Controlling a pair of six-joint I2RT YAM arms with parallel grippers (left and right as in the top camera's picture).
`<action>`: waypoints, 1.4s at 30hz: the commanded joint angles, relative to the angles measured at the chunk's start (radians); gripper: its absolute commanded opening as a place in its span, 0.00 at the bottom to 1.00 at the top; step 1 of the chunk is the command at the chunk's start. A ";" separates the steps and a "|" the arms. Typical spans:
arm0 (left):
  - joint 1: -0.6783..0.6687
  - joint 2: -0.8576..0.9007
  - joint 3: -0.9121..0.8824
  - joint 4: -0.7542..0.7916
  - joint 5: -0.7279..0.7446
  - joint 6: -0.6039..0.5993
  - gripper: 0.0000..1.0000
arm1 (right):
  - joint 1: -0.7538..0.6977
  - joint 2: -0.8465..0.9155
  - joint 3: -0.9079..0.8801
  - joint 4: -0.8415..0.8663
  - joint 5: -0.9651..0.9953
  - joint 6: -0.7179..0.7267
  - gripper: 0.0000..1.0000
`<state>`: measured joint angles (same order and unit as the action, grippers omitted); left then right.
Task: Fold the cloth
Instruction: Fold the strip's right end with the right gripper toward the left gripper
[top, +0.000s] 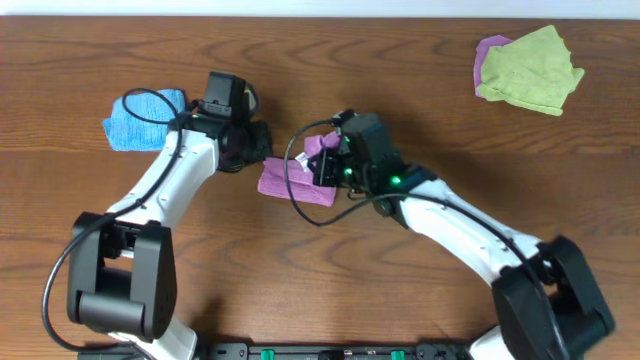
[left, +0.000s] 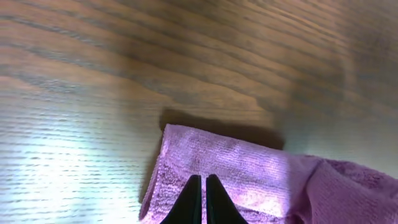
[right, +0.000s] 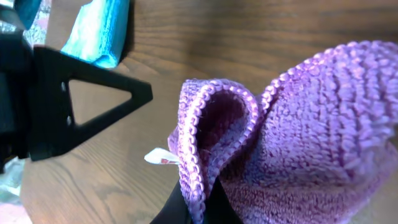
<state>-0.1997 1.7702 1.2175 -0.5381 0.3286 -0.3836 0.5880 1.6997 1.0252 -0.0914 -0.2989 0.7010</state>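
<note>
The purple cloth (top: 290, 183) lies partly folded at the table's middle, one part raised. My left gripper (top: 264, 156) is shut, its fingertips (left: 200, 198) above the cloth's flat left part (left: 249, 168) near its edge. My right gripper (top: 325, 160) is shut on the cloth's stitched hem (right: 202, 140) and holds that part bunched up above the table; a white tag (right: 158, 157) sticks out beside it. The left gripper's black finger (right: 93, 102) shows in the right wrist view, to the left of the raised fold.
A folded blue cloth (top: 140, 120) lies at the far left behind my left arm and also shows in the right wrist view (right: 99, 31). A green cloth (top: 530, 68) lies over another purple one (top: 490, 48) at the far right.
</note>
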 joint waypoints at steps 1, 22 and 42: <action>0.030 -0.035 -0.010 -0.015 -0.014 0.022 0.06 | 0.016 0.037 0.054 -0.014 0.003 -0.049 0.01; 0.156 -0.091 -0.010 -0.060 -0.019 0.048 0.06 | 0.100 0.182 0.269 -0.150 0.033 -0.151 0.01; 0.182 -0.091 -0.010 -0.084 -0.024 0.048 0.06 | 0.173 0.324 0.367 -0.179 0.026 -0.195 0.01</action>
<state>-0.0380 1.6981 1.2175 -0.6090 0.3138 -0.3576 0.7460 2.0026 1.3575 -0.2684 -0.2729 0.5293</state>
